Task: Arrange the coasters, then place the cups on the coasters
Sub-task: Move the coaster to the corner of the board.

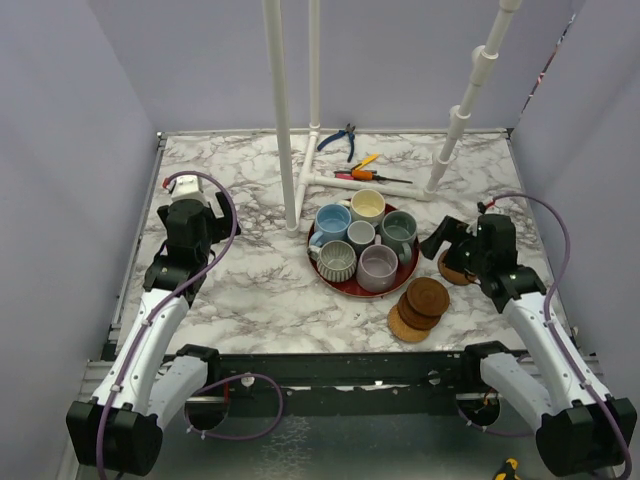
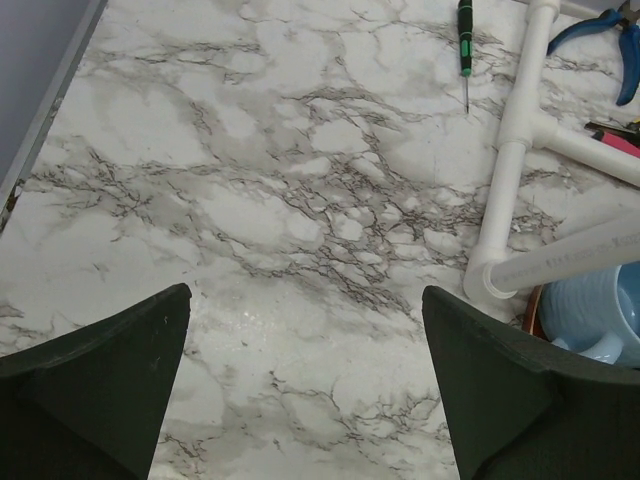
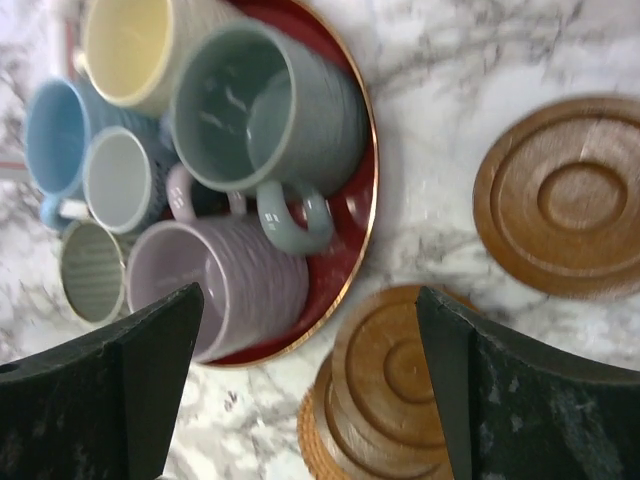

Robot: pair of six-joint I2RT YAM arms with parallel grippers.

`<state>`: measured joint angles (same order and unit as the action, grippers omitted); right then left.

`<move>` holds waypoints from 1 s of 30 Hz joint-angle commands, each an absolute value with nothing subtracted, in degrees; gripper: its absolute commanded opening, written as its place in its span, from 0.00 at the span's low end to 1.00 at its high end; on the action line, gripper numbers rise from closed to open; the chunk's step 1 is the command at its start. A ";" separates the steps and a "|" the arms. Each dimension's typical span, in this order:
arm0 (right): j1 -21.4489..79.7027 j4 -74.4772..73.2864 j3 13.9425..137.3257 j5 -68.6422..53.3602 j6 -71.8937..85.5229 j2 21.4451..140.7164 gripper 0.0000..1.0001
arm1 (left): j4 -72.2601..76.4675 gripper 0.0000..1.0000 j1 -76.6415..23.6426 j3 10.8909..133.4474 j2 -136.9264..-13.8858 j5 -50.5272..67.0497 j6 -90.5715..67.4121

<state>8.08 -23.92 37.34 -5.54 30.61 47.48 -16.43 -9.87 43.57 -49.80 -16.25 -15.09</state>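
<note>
The six cups (image 1: pixel 360 240) sit close together in the red tray (image 1: pixel 345 289) in the middle of the surface (image 1: pixel 260 290). A pile of brown coasters (image 1: pixel 420 305) lies on the surface just beside the tray, at its right front. One more coaster (image 3: pixel 565 195) lies alone a bit farther right. The right jaws hang near the coasters, spread wide, holding nothing. The left jaws are spread wide too, far to the left of the tray.

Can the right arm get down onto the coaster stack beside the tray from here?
Probably yes. The right gripper hangs open near the coaster stack, with nothing covering its top disc. The red tray has its rim close beside the stack, so a finger may brush it.
</note>
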 commanded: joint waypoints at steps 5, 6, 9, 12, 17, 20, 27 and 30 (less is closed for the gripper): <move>13.44 -38.73 36.48 -9.77 35.91 48.33 0.90 | -16.41 0.99 -9.69 43.15 -50.33 -11.28 -14.42; 14.49 -39.02 35.88 -9.75 37.09 48.03 0.88 | -16.41 0.99 -9.68 43.24 -50.36 -11.11 -14.55; 18.76 -39.28 34.02 -9.47 40.56 48.10 0.83 | -16.43 0.99 -9.68 43.07 -50.20 -10.88 -14.60; 25.54 -39.21 32.94 -8.04 44.27 49.00 0.78 | -16.40 0.99 -9.67 43.15 -50.02 -10.80 -14.60; 38.17 -40.39 33.59 -1.81 49.33 53.50 0.75 | -16.33 0.99 -9.67 42.94 -49.34 -10.44 -14.79; 45.36 -42.21 35.01 4.81 51.61 55.53 0.75 | -16.35 0.99 -9.67 42.96 -49.46 -10.14 -14.90; 54.36 -41.16 36.08 10.48 54.46 62.00 0.72 | -16.30 0.99 -9.72 42.90 -49.32 -9.15 -14.99; 57.05 -40.88 36.33 13.03 55.43 64.39 0.70 | -16.28 0.99 -9.72 42.89 -49.22 -9.13 -14.97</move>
